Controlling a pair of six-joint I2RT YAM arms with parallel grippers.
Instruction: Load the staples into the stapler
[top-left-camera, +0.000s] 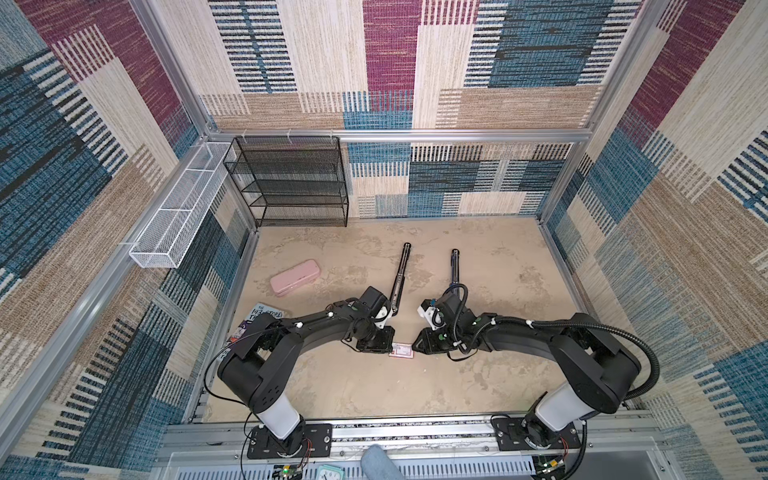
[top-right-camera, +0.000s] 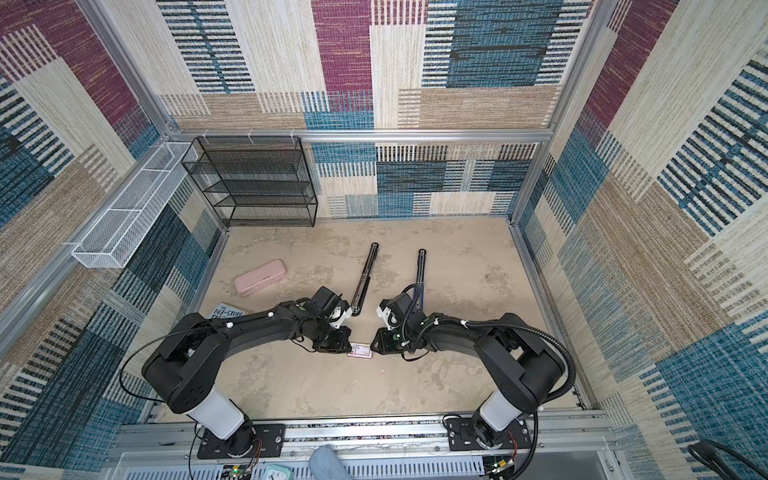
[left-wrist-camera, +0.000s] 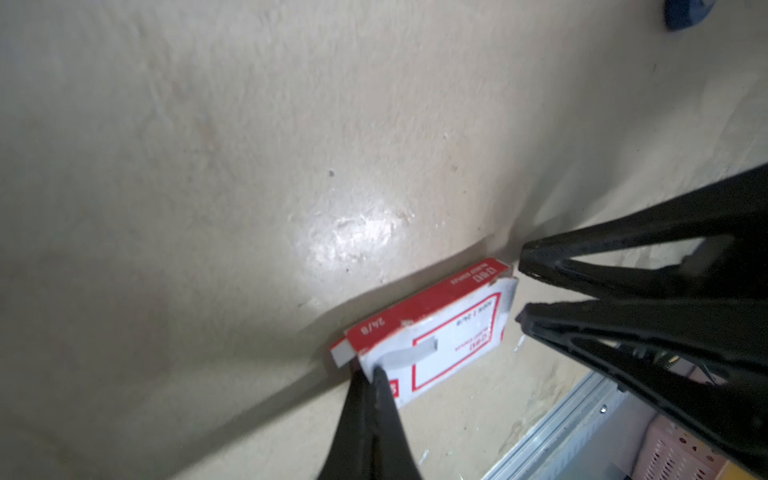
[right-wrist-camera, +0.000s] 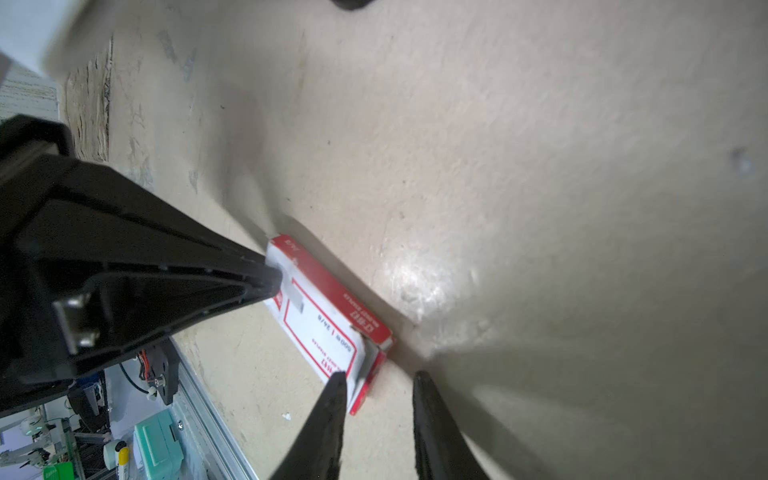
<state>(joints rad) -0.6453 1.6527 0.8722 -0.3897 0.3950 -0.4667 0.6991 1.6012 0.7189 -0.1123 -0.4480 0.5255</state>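
So — staple box (top-left-camera: 402, 350) lies crosswise nr table's (top-left-camera: 374, 395) front edge: left gripper (left-wrist-camera: 374, 372) tips pinched together at one end, right gripper (right-wrist-camera: 379, 376) tips slightly apart, astride the other.

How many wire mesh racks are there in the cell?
2: a white mesh basket on the left wall, a black mesh shelf against the back wall beside it.

Cannot see the staples inside the staple box (left-wrist-camera: 449, 332); cannot read its blurred small print. Cannot tell whether the left claw (left-wrist-camera: 372, 374) pinches any card. Hides most of the book (top-left-camera: 266, 318), lower left in both top views, under the left arm. Cannot tell whether the stapler (top-left-camera: 401, 270) bars join behind the wrists, mid-frame.
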